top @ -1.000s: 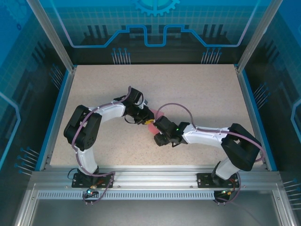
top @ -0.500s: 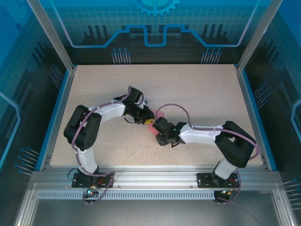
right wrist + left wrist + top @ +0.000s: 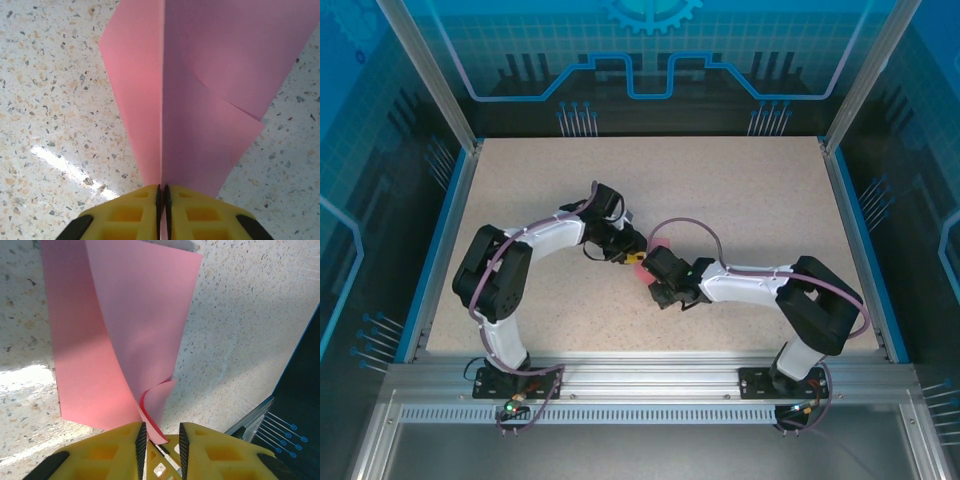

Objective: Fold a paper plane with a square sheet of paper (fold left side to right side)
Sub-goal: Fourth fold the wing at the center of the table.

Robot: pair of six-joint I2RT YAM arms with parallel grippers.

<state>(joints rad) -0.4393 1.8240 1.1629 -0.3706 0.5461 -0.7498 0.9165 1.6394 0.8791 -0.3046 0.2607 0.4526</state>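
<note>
The square sheet of paper is salmon pink and bent over itself near the table's middle, mostly hidden under both wrists. In the left wrist view the sheet arches up off the table, and its curled corner reaches into the gap of my left gripper, whose jaws stand slightly apart and are not clamped. In the right wrist view my right gripper is shut on the paper, which rises from the jaws in two layers along a straight edge. From above, the left gripper and right gripper meet tip to tip.
The speckled beige table stretches out around the arms, bounded by blue rails at left and right and a metal frame at the near edge. A purple cable loops above the right wrist.
The right arm has pushed a little to the left, toward the left gripper, while the paper has stayed about where it was. The left arm has barely shifted.
</note>
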